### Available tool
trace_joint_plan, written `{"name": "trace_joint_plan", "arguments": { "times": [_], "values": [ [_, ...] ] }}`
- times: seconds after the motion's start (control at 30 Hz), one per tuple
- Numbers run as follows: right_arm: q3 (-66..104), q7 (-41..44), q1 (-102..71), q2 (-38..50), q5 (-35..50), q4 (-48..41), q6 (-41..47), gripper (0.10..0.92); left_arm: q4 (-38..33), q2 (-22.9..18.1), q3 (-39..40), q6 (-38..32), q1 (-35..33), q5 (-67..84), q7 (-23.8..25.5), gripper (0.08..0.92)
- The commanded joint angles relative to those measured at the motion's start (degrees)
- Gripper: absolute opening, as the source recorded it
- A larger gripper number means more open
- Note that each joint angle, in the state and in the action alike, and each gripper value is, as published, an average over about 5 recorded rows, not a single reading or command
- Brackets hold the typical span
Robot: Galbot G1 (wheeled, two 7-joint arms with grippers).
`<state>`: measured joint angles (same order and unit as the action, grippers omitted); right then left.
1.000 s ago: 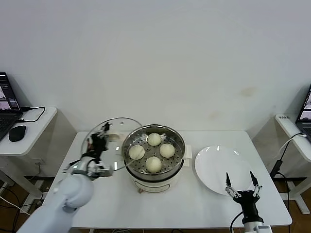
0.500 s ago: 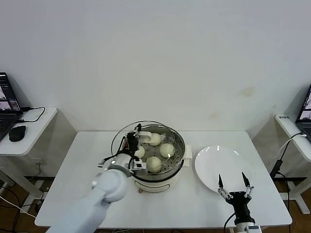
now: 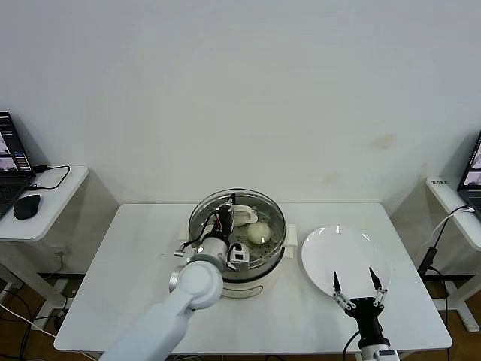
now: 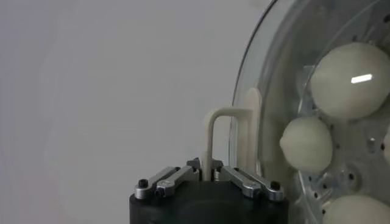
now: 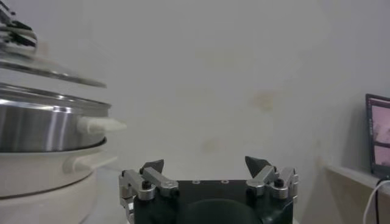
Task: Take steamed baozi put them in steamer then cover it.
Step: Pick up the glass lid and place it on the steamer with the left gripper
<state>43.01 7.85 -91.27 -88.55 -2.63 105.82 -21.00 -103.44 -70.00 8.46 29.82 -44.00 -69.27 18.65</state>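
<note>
My left gripper is shut on the cream-white handle of the cover, the clear glass lid. It holds the cover over the steamer, slightly tilted and just above the steel rim, as the right wrist view shows for the cover and steamer. Baozi lie in the basket under the glass; one shows clearly in the head view. My right gripper is open and empty at the table's front right, in front of the plate.
An empty white plate lies right of the cream-white pot. A side table with a laptop and mouse stands at the left. Another laptop and table stand at the right.
My left gripper has carried the cover from left of the pot to above the steamer. My right gripper has shifted slightly left, toward the pot.
</note>
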Motion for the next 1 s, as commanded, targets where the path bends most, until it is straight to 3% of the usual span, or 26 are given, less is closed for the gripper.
{"name": "trace_joint_plan", "arguments": {
  "times": [0.03,1.0],
  "values": [
    [-0.2,0.0,0.1,0.0,-0.4,-0.1,-0.1,0.823,2.4,-2.5,0.9,-0.2,0.6,-3.2,0.6,0.155],
    [-1.4,0.4,-0.2,0.0,-1.1,-0.2,-0.4,0.823,2.6,-3.5,-2.0,-0.7,-2.4,-1.7,-1.1,0.155]
  ]
}}
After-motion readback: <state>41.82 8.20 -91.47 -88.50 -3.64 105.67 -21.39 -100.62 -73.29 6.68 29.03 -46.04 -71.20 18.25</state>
